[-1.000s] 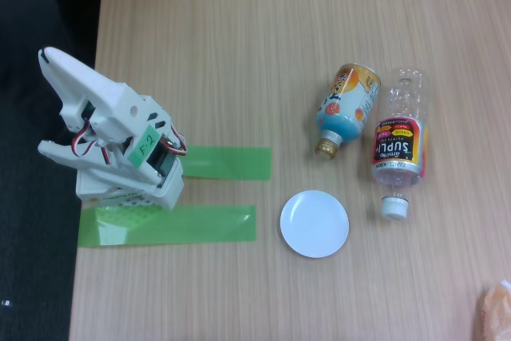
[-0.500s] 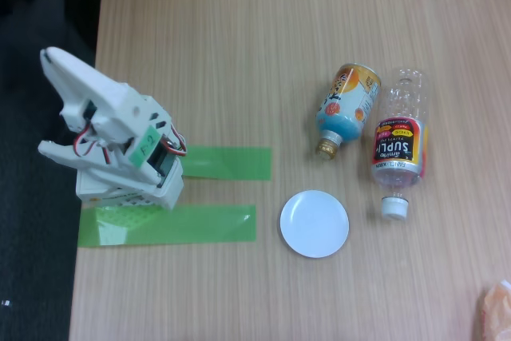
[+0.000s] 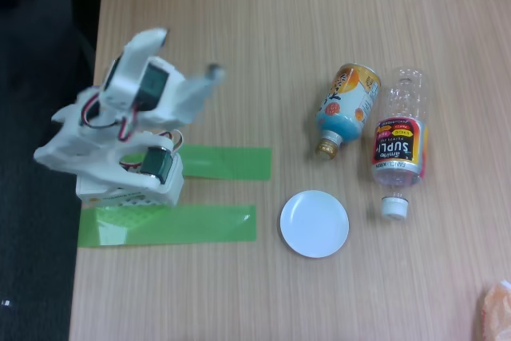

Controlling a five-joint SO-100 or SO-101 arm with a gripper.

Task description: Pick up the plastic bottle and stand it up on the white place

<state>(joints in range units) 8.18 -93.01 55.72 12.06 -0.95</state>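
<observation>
1. On the wooden counter (image 3: 239, 53) in the fixed view, the plastic bottle (image 3: 399, 145) lies flat at right, cap toward the white place (image 3: 314, 224), just apart.
2. Beside it lies an orange-and-blue can (image 3: 346, 107).
3. At left, the gripper (image 3: 188, 57) is blurred; its jaws look parted, holding nothing.

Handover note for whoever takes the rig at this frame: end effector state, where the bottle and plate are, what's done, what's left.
End effector: raised near the arm's base, holding nothing; blurred, but its jaws are parted.
Plastic bottle: lying on its side on the table, white cap pointing toward the bottom of the fixed view, beside the orange-and-blue can.
White plate: bare, left of the bottle's cap.
Done: nothing yet.
Left: reach, grasp the bottle, stand it upright on the plate.
</observation>
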